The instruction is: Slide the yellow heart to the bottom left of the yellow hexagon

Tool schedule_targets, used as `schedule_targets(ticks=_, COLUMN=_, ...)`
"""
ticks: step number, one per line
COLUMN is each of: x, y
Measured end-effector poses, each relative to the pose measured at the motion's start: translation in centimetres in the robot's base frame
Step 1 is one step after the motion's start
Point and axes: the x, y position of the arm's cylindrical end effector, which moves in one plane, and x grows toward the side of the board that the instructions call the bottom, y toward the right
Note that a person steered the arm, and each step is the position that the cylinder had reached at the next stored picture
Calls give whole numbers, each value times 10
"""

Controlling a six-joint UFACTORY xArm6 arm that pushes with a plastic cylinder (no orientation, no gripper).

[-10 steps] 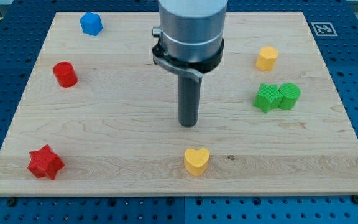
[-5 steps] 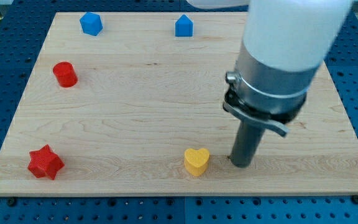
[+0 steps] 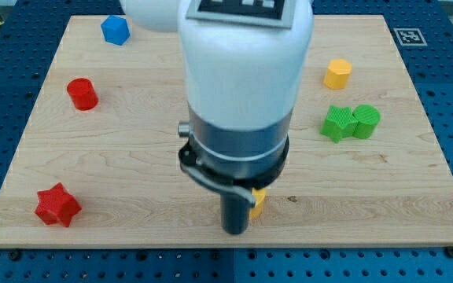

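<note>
Tip: my tip (image 3: 235,231) stands at the near edge of the tabletop (image 3: 132,173), just left of the yellow heart (image 3: 258,201) and touching it or nearly so; the rod hides most of the heart.
Fingers: none on this rig, only a bare rod, so nothing spreads or pinches.
Heart: near middle of the board, only its right sliver showing.
Key relation: the yellow hexagon (image 3: 337,73) lies far and to the right of the heart, well apart; with the tip on the heart's near-left side, I judge a push toward far-right suits.
Other blocks: red star (image 3: 57,205) near left; two green blocks (image 3: 351,123) touching, right.
Writing: a black-and-white marker tag (image 3: 406,36) at the far right corner; no words readable.
</note>
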Motion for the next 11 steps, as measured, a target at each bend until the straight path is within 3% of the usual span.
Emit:
schedule_targets(ticks=2, x=-40, y=11)
schedule_targets(ticks=8, x=-42, y=65)
schedule_targets(ticks=11, x=-66, y=46)
